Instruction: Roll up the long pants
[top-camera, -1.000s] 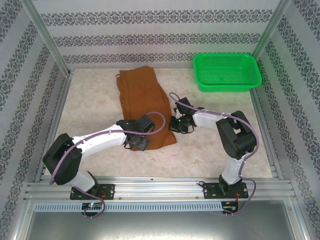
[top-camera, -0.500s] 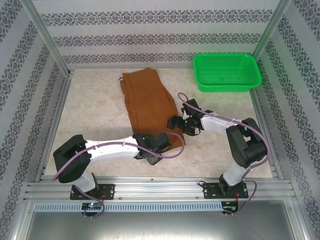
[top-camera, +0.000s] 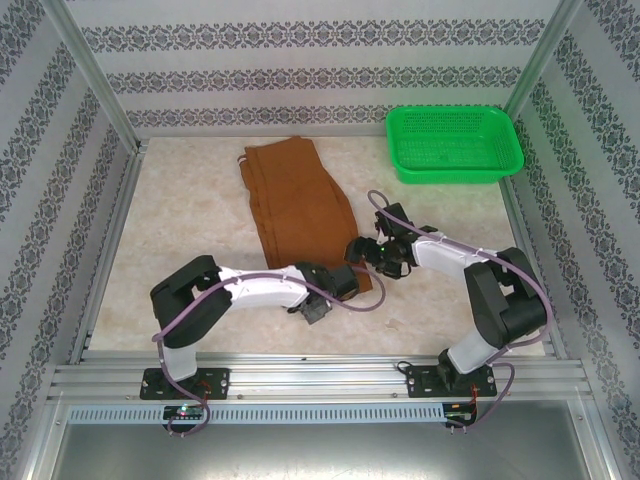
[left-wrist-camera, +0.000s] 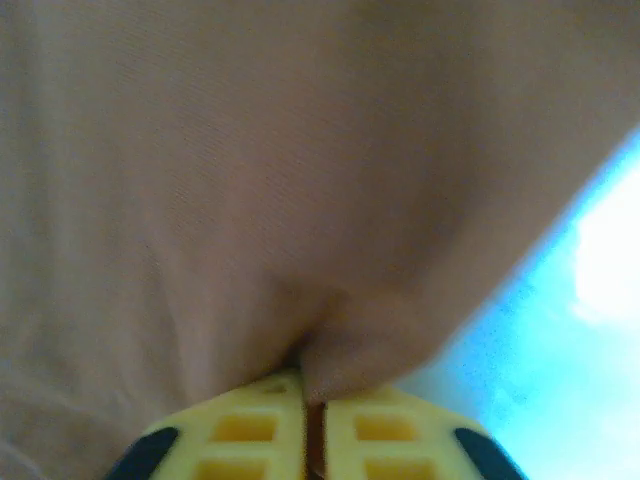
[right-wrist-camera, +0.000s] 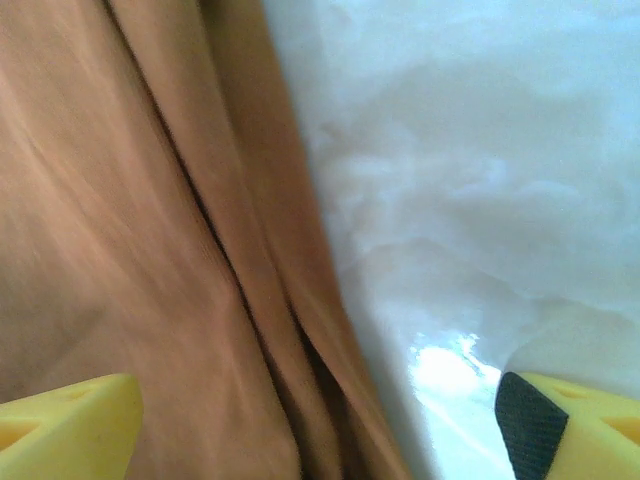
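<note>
The left tool (left-wrist-camera: 312, 402) is closed, its two yellow fingers (left-wrist-camera: 240, 430) pressed together on a small fold of the pants (top-camera: 295, 200). In its wrist view the pinched cloth bulges out just past the fingertips, and the rust-brown fabric spreads up and to the left, with a bright strip of worktop (top-camera: 180, 230) at the right.

From above, this tool sits at the near end of the pants, its arm folded low across the front of the worktop.

The right tool (right-wrist-camera: 320, 440) stands wide, nothing between its fingers. One finger hangs over the cloth and the other over bare worktop, so the gap straddles the pants' right edge, where long creases run along the fabric. From above it lies just right of the near end of the pants, close to the left tool.

The pants lie flat in a long folded strip, running from the far middle of the worktop down toward the two tools.

A green basket (top-camera: 455, 176) sits at the far right corner, well apart from the cloth.
</note>
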